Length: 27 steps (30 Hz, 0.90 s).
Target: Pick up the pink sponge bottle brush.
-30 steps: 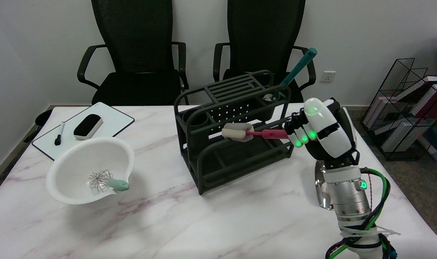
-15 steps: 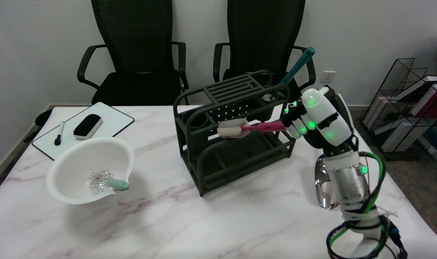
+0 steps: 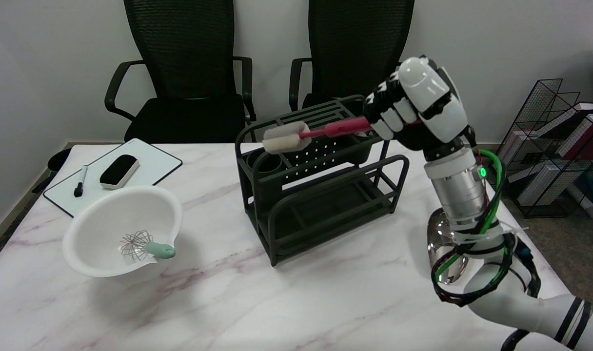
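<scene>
The hand (image 3: 416, 109) has gone up since the picture a moment back, and the brush (image 3: 316, 134) has gone up with it. Before, the brush was low, in front of the rack's middle shelf. Now it is up in the air, level with the top of the rack (image 3: 321, 180), and its sponge end hangs over the rack's left top corner. It touches nothing but the hand.

The fingers (image 3: 391, 117) are wrapped tight around the pink handle at its right end. The white sponge end sticks out to the left, and the brush lies almost flat, tipped up a bit toward the hand. The white arm (image 3: 460, 195) comes up from the lower right with green and black wires looped around it.

I think the picking up is nearly done or done, because the brush is off the rack and held well. The grip is far out at the handle's end, so the long brush could wobble or tip down if the hand moves fast.

The dark rack stands on the marble table (image 3: 296, 302), right under the brush. It is the closest thing the sponge could bump. A shiny silver thing (image 3: 440, 243) sits on the table behind the arm. Far to the left sit a white bowl (image 3: 96, 229) with a whisk (image 3: 145, 246) in it, and a small whiteboard (image 3: 152, 165) with an eraser (image 3: 119, 171) and a marker (image 3: 81, 181). Two black chairs (image 3: 189, 73) stand behind the table.
</scene>
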Each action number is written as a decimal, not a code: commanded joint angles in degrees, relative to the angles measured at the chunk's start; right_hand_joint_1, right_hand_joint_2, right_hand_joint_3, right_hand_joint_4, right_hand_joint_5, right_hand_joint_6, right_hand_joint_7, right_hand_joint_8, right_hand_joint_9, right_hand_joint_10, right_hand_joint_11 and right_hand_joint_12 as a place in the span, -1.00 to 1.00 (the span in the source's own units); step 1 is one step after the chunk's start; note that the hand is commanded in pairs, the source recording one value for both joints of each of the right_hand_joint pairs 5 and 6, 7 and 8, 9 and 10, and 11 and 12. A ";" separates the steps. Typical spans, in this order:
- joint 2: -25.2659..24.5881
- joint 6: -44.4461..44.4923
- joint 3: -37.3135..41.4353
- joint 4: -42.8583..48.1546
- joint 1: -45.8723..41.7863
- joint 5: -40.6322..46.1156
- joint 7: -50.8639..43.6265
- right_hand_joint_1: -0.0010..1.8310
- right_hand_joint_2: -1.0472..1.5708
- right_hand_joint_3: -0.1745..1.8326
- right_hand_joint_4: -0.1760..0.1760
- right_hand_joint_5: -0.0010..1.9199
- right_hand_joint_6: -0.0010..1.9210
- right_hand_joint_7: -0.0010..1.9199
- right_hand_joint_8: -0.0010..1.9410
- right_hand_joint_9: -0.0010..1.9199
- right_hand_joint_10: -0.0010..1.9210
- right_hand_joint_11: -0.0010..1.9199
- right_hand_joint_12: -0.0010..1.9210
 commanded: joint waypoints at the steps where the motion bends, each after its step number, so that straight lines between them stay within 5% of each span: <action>1: 2.35 -12.19 6.64 10.26 0.96 -3.80 5.38 0.12 1.00 -0.35 0.00 1.00 1.00 1.00 0.98 1.00 1.00 1.00 1.00; 13: -2.60 -6.73 15.10 12.01 -21.46 -8.89 0.45 0.13 1.00 -0.21 0.00 1.00 1.00 1.00 0.98 1.00 1.00 1.00 1.00; 27: -6.92 21.60 12.72 6.23 -36.86 -7.93 -11.10 0.11 1.00 0.07 0.00 1.00 1.00 1.00 0.98 1.00 1.00 1.00 1.00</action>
